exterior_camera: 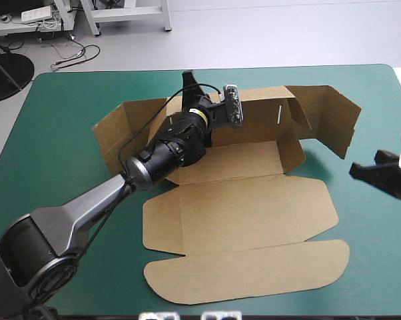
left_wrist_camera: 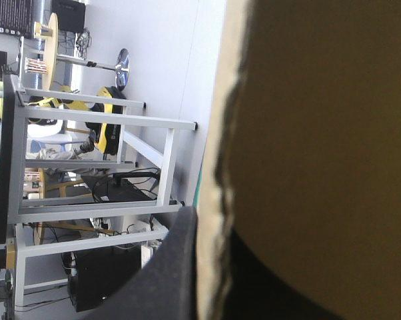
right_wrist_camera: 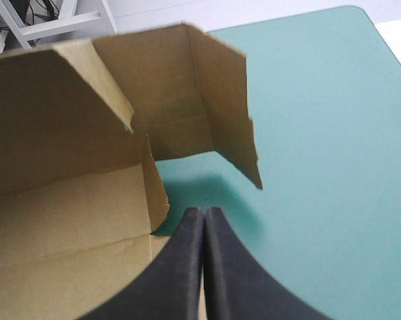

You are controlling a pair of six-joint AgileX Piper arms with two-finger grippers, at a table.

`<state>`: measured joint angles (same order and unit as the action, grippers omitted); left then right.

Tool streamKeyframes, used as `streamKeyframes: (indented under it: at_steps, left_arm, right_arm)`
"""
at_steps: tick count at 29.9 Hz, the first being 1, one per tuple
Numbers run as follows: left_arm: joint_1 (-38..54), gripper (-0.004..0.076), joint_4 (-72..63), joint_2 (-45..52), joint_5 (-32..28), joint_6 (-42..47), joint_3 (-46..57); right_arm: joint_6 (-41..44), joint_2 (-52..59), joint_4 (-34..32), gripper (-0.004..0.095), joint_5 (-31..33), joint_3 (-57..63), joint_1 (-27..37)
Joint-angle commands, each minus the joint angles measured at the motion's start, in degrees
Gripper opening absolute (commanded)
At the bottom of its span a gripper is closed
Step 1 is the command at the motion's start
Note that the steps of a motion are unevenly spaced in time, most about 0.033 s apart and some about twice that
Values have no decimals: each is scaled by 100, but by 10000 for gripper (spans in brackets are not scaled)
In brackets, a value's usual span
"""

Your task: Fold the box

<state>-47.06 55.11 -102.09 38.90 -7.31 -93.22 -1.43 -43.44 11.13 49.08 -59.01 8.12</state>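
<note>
The brown box [exterior_camera: 234, 167] is seen in the middle of the table [exterior_camera: 60, 113], on the teal-green cover. It is only partly folded. The back wall [exterior_camera: 260, 120] is stood up along the far side, and a short wall is raised at each end. The right end flap [exterior_camera: 337, 120] is bent outward, away from the tray part. The lid [exterior_camera: 240, 213] is laid flat toward the near edge, and its rounded flap [exterior_camera: 254, 270] is closest to the robot.

The left gripper [exterior_camera: 190, 83] is stretched across the box from the near left. It is placed at the top of the back wall, toward the wall's left end. In the left wrist view the board is seen very close. One black finger [left_wrist_camera: 167, 273] is pressed to one side of the sheet, and a dark shape is seen on the other side. So the wall's top edge is held in a tight pinch.

The right gripper [exterior_camera: 377, 175] is seen at the table's right edge, well apart from the box. Its fingers [right_wrist_camera: 180, 267] are pressed together into one point, and nothing is held between them. The right end flap and bare cover are seen ahead of it.
</note>
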Motion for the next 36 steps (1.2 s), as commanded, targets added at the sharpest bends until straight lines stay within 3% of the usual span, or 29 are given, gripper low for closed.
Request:
streamKeyframes:
  at_steps: [1,16,27,36]
  left_arm:
    - [-24,-10,516,292,-307,465,128]
    - [-171,-10,743,292,-412,731,433]
    - [-171,-10,720,292,-400,731,433]
    - [-171,-10,893,247,-403,731,433]
  right_arm:
    - [-155,-891,212,-19,-373,-1057,-13]
    - [-1399,-5131,1890,-19,851,-4775,-13]
    - [-1110,-7569,2133,-19,2199,-7438,-13]
    - [-742,-7692,2079,-19,2265,-7196,-13]
